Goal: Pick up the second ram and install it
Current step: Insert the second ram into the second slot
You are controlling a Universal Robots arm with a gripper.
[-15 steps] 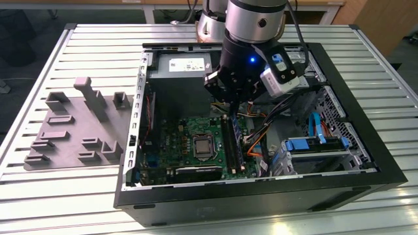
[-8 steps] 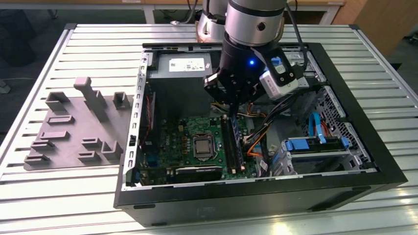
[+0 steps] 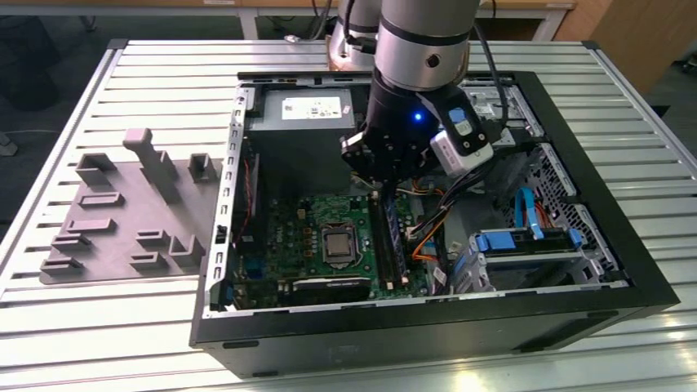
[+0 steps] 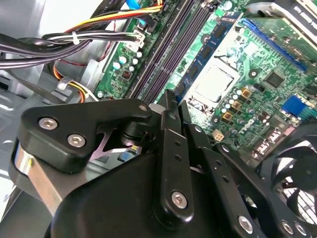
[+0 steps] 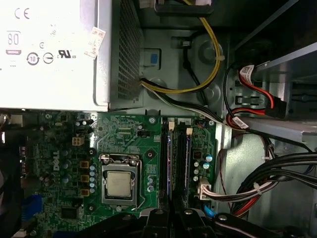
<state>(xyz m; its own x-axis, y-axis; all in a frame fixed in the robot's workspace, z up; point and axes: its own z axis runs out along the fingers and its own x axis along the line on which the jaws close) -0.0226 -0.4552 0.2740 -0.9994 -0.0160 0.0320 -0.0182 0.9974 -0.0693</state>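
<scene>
While the black multi-link gripper [image 3: 384,175] hangs at frame centre over the green motherboard [image 3: 316,214], its fingers look pinched together, holding a RAM stick. The long narrow blue-green RAM stick [image 5: 171,163] is held above the slots, long axis in line with the fingers.

Bench [image 3: 120,335] = slatted light-grey metal top w/ lengthwise grooves, fills most of the exterior view. Overhead light gives bright glare on slats, esp. near edge. Behind bench: dark floor [image 3: 65,20], looks grey/black. Wooden table edge w/ white legs [image 3: 539,15] along the far side. Wood-tone panel [image 3: 642,41] at far corner on the exterior view's right. Dark cables hang down near the table legs at back. No windows or walls clearly seen. Lighting even, indoor, lab/workshop feel.
</scene>
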